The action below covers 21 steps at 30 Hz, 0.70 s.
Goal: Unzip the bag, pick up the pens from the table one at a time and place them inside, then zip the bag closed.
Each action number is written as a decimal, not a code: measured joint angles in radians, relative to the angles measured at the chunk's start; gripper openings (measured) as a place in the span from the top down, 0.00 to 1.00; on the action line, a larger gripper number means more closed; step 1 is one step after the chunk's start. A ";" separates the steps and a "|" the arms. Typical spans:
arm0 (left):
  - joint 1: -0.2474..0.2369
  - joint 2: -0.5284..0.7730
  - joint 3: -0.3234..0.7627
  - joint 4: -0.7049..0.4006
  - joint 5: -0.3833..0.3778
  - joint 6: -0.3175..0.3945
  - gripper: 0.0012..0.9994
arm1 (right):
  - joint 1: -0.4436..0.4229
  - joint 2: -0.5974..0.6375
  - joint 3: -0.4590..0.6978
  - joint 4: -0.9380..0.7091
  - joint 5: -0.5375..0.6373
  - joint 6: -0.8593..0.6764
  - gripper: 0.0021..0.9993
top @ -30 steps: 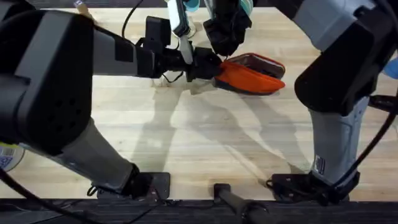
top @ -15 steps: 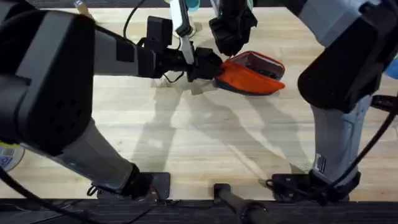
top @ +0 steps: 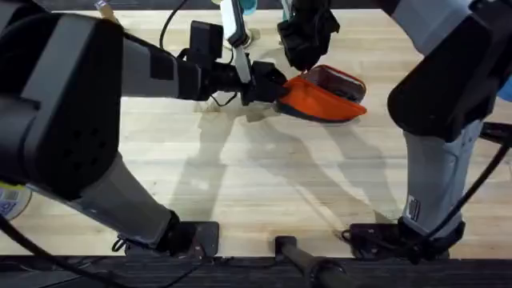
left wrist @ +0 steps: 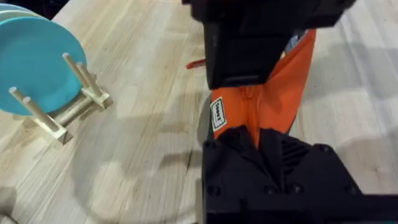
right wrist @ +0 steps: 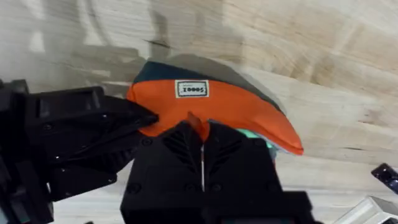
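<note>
Your bag (top: 324, 98) lies on the far middle part of the worktop (top: 264, 176), long axis running left to right. It is an oblong orange fabric pouch with a dark edge. Its far side gapes open; you can see a dark reddish rim around the mouth and a grey interior. The left end is pinched and lifted slightly off the wood. A small white label with dark print sits on the orange cloth near that end, visible in the left wrist view (left wrist: 217, 113) and the right wrist view (right wrist: 191, 89). A sliver of teal shows inside the opening in the right wrist view. Pens: cannot tell where they are.
</note>
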 joint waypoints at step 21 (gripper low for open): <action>0.000 0.000 0.000 -0.001 0.002 0.000 0.96 | -0.047 0.000 0.000 -0.039 -0.012 0.000 0.97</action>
